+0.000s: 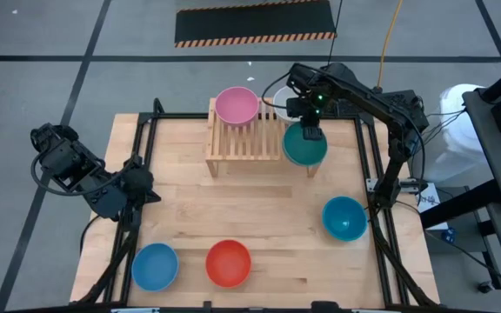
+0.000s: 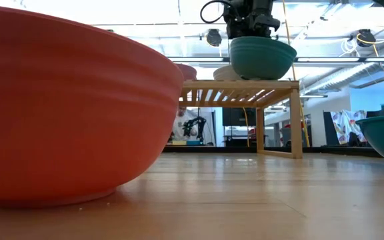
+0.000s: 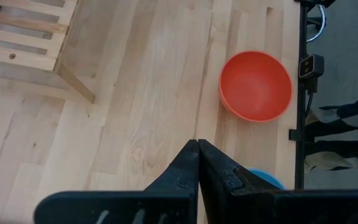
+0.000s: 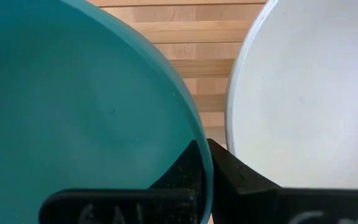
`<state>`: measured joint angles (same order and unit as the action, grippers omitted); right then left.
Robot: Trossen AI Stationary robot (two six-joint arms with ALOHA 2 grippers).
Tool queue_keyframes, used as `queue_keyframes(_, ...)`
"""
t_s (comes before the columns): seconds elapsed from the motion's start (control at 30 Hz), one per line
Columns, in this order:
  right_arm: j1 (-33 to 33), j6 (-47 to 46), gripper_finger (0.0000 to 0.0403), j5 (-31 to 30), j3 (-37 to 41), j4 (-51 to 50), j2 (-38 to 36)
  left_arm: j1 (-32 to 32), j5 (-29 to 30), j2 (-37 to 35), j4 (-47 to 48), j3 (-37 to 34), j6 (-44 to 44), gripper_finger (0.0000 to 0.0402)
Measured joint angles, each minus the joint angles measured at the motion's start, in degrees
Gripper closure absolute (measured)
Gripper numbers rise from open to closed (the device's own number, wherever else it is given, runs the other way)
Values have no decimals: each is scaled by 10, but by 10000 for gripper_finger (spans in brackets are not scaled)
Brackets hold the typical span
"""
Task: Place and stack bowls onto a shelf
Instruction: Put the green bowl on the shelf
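Observation:
A pink bowl (image 1: 236, 105) and a white bowl (image 1: 278, 97) sit on the slatted light-wood shelf (image 1: 233, 143) at the table's far side. My right gripper (image 1: 311, 130) is shut on a green bowl (image 1: 305, 148) over the shelf's right end. On the tabletop rest a teal-blue bowl (image 1: 344, 217), a red bowl (image 1: 228, 263) and a blue bowl (image 1: 155, 266). My left gripper (image 1: 146, 191) waits shut at the table's left edge, above bare wood (image 3: 197, 155). My right gripper pinches the green bowl's far rim (image 4: 202, 149), one finger (image 4: 182, 171) inside the bowl and one (image 4: 247, 183) outside. The fingers come from above, pointing down. The bowl (image 2: 262, 57) hangs upright close over the shelf top; whether its base touches the slats I cannot tell.
The white bowl (image 4: 309, 93) lies right beside the held bowl's rim. Black frame rails (image 1: 377, 187) run along the table's left and right edges. Bare tabletop lies between the shelf and the near bowls.

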<state>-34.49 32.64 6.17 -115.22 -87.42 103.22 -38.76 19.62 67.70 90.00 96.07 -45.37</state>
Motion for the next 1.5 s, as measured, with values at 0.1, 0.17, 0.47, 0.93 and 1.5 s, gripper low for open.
queue_keyframes(0.1,-5,0,403,0,0,2,0,0,0,0,0,0,0,394)
queue_keyframes(0.17,-7,-3,403,0,0,1,0,0,0,0,0,0,0,394)
queue_keyframes(0.47,2,-15,403,29,1,-25,0,0,0,0,0,0,-1,394)
queue_keyframes(0.93,12,8,403,31,1,-26,0,0,0,0,0,0,-9,394)
queue_keyframes(1.5,12,1,400,30,1,-7,0,0,0,0,0,0,-13,394)
